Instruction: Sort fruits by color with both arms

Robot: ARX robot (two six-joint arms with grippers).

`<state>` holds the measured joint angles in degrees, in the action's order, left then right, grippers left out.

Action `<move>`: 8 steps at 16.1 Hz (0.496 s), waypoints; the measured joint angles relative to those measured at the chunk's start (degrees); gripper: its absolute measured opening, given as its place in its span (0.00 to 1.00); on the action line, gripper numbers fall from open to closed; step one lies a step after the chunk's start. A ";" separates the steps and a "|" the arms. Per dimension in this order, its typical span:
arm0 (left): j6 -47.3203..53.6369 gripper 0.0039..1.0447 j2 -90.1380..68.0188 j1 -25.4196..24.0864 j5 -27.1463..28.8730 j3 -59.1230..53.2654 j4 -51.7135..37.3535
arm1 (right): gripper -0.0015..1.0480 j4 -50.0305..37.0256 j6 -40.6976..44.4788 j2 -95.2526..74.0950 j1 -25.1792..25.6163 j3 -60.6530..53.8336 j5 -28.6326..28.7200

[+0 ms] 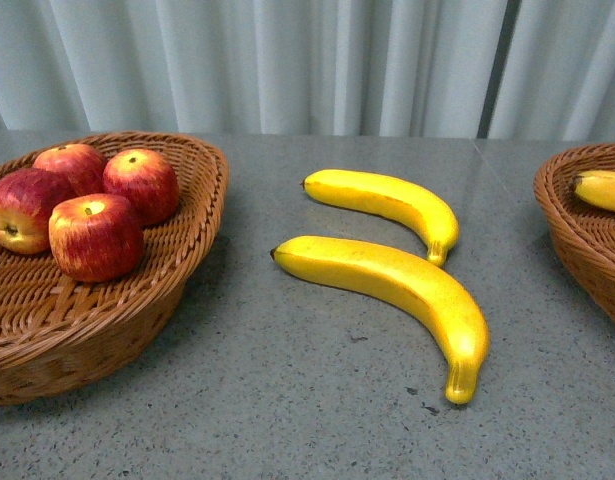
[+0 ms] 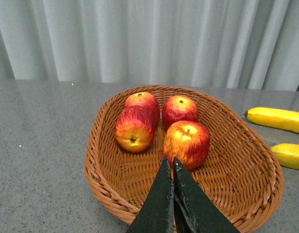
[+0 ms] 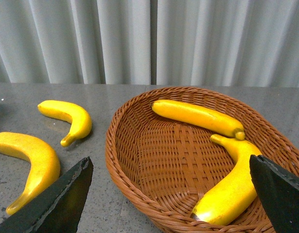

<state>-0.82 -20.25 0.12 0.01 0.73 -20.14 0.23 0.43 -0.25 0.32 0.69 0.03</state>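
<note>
Several red apples [image 1: 95, 235] lie together in a wicker basket [image 1: 202, 215] on the left. Two yellow bananas [image 1: 387, 200] [image 1: 397, 285] rest on the grey table between the baskets. Neither arm shows in the front view. In the left wrist view my left gripper [image 2: 169, 162] is shut and empty, hovering over the near part of the apple basket [image 2: 105, 189], just short of the nearest apple [image 2: 186, 143]. My right gripper [image 3: 169, 160] is wide open over a second wicker basket [image 3: 115, 155] that holds two bananas [image 3: 195, 115] [image 3: 232, 191].
The banana basket [image 1: 572, 235] sits at the table's right edge in the front view, one banana [image 1: 605, 190] showing in it. A pale pleated curtain [image 1: 317, 60] closes off the back of the table. Grey tabletop [image 1: 287, 400] lies in front of the loose bananas.
</note>
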 joint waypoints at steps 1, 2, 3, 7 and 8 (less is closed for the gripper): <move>0.00 0.01 1.73 0.00 0.02 0.00 1.68 | 0.94 0.02 0.00 0.00 0.00 0.00 -0.02; 0.00 0.01 3.06 0.00 0.00 0.00 2.64 | 0.94 0.02 0.00 0.00 0.00 0.00 -0.02; 0.00 0.01 4.50 0.00 0.00 0.00 4.28 | 0.94 0.02 0.00 0.00 0.00 0.00 -0.02; 0.00 0.01 8.94 0.00 0.00 0.00 8.72 | 0.94 0.02 0.00 0.00 0.00 0.00 0.00; 0.00 0.01 9.57 0.00 0.00 0.00 9.49 | 0.94 0.00 0.00 0.00 0.00 0.00 -0.02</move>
<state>-0.82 -10.68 0.12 0.01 0.73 -10.66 0.23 0.43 -0.25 0.32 0.69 0.01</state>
